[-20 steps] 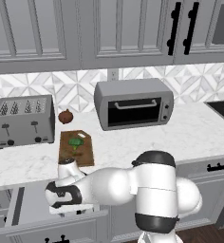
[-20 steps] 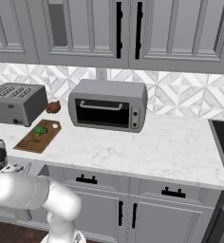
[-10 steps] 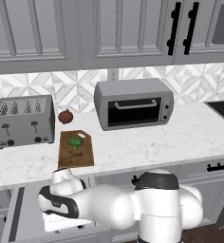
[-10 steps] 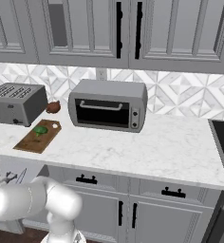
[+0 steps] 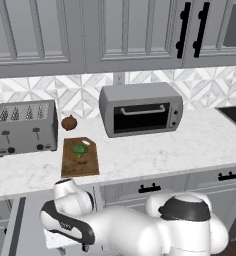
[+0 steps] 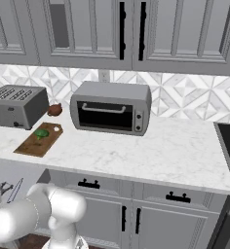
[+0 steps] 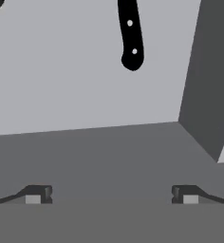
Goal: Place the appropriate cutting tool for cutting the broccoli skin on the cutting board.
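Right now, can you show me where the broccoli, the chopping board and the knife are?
broccoli (image 5: 80, 150): left base view, on its green top.
cutting board (image 5: 80, 165): left base view, on bare brown wood near the front edge.
knife (image 7: 131, 35): hand view, on its black handle.

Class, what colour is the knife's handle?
Black, with two pale rivets; the knife handle shows best in the hand view.

Counted on and below the desk: one of each thing.

One toaster (image 5: 24, 127), one toaster oven (image 5: 140, 108), one cutting board (image 5: 79, 157) bearing one broccoli (image 5: 80, 150), and one reddish-brown onion (image 5: 69, 122) (just beside the toaster) all stand above and beyond the gripper (image 7: 111, 194). One knife (image 7: 131, 34) lies ahead of the gripper in the hand view, its black handle carrying two pale rivets; one open drawer (image 7: 85, 85) holds it.
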You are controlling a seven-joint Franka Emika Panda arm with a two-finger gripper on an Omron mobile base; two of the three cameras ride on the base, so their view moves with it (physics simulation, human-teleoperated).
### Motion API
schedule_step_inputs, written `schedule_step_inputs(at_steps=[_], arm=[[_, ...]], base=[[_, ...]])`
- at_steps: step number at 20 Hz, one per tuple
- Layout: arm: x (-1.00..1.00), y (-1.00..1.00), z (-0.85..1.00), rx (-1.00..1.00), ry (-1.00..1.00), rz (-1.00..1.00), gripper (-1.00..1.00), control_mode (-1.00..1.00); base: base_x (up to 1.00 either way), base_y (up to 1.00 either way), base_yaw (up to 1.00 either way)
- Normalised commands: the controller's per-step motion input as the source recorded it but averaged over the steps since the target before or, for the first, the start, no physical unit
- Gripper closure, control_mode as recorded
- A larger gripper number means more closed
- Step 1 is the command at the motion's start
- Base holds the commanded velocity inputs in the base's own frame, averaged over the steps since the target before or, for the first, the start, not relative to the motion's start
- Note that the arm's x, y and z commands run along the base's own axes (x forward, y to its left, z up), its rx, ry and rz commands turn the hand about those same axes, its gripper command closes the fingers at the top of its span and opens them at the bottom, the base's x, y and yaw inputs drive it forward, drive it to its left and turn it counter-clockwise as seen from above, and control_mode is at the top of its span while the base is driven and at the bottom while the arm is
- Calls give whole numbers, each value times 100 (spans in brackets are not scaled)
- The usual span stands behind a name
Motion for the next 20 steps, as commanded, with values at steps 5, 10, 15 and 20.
schedule_step_inputs(at_steps=[5, 10, 15, 20], arm=[[55, 0, -1, -5, -20, 0, -100, -100], [42, 5, -9, -1, -9, 1, -100, -100], [36, 0, -33, 0, 0, 0, -100, -100], [42, 1, -50, 0, 7, 0, -100, -100]], base=[[0, 0, 0], [0, 0, 0], [0, 0, 0], [0, 0, 0]])
